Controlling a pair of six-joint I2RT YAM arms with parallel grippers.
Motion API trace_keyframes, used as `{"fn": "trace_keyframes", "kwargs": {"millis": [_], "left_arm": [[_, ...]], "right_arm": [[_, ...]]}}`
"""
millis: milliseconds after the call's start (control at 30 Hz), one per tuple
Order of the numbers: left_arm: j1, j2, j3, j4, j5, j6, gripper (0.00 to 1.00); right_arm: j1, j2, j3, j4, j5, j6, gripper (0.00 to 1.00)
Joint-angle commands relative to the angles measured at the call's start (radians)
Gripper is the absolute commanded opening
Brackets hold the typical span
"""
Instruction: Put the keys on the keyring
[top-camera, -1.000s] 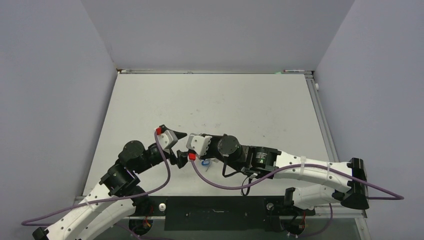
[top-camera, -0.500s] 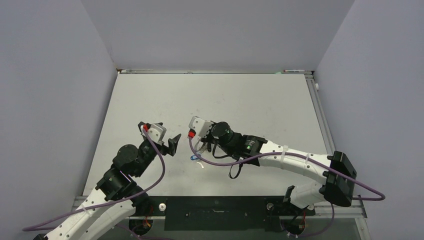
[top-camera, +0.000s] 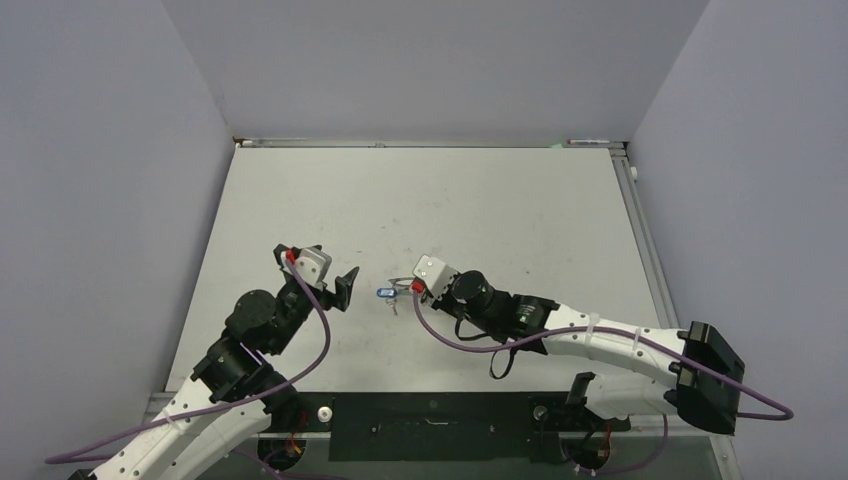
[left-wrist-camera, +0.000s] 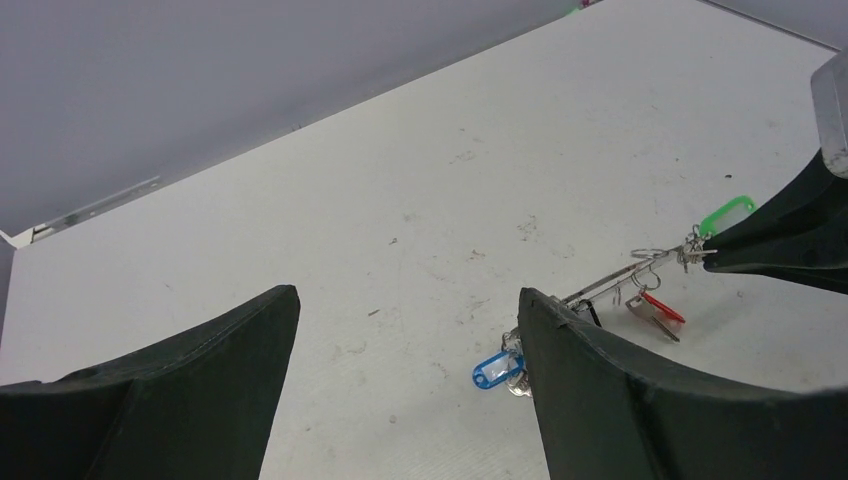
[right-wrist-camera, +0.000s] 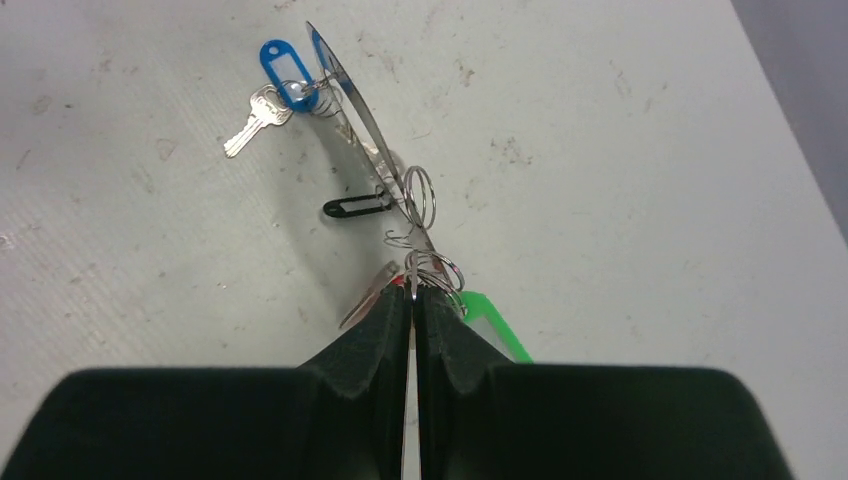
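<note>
Right wrist view: right gripper (right-wrist-camera: 412, 295) clenched on the keyring (right-wrist-camera: 355, 100) rim, at the table's near centre.
Flat, light metal band, likely slippery and stiff, with keys (right-wrist-camera: 252, 118) dangling; best held at the rim; left gripper (left-wrist-camera: 405, 293) spread, empty.

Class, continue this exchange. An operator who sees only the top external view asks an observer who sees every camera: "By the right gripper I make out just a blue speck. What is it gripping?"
Observer: The right gripper is shut on the rim of the flat silver metal keyring, which its wrist camera sees edge-on.
Operator: And the blue speck?
Observer: That is a blue oval plastic tag with a small silver key, at the keyring's far end.
Operator: Any other tags?
Observer: A green plastic tag sits right beside the gripper's tips.
</note>
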Motion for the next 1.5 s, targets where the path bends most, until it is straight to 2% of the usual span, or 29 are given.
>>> {"fn": "trace_keyframes", "kwargs": {"millis": [0,167,400,567,667,800,967,1067,1300,1467], "left_arm": [[0.011,-0.011,-0.001,0.027,0.003,0.005,0.78],[0.015,-0.014,0.0,0.021,-0.002,0.007,0.78],[0.017,-0.012,-0.001,0.019,-0.002,0.008,0.78],[0.017,-0.009,-0.001,0.023,0.006,0.008,0.78],[0.02,-0.007,-0.001,0.024,0.012,0.007,0.78],[0.02,-0.003,-0.002,0.024,0.011,0.004,0.78],[0.022,0.001,-0.001,0.022,-0.001,0.003,0.79],[0.022,-0.002,-0.001,0.016,-0.011,0.004,0.8],[0.022,-0.026,-0.005,0.016,-0.018,0.004,0.81],[0.022,-0.025,-0.005,0.017,-0.011,0.003,0.81]], "right_arm": [[-0.002,-0.029,-0.054,0.095,-0.084,0.166,0.05],[0.024,0.013,-0.102,0.117,-0.135,0.257,0.05],[0.023,0.087,-0.11,0.08,0.004,0.42,0.07],[-0.003,0.164,-0.049,-0.073,0.183,0.584,0.44],[-0.004,0.199,-0.005,-0.122,0.223,0.625,0.53],[-0.003,0.196,0.014,-0.1,0.201,0.636,0.54],[-0.003,0.179,-0.002,0.108,0.05,0.658,0.54],[-0.007,0.251,0.033,0.188,0.041,0.668,0.54],[-0.081,0.48,0.183,0.223,-0.017,0.654,0.58],[-0.114,0.585,0.254,0.236,-0.102,0.625,0.57]]}}
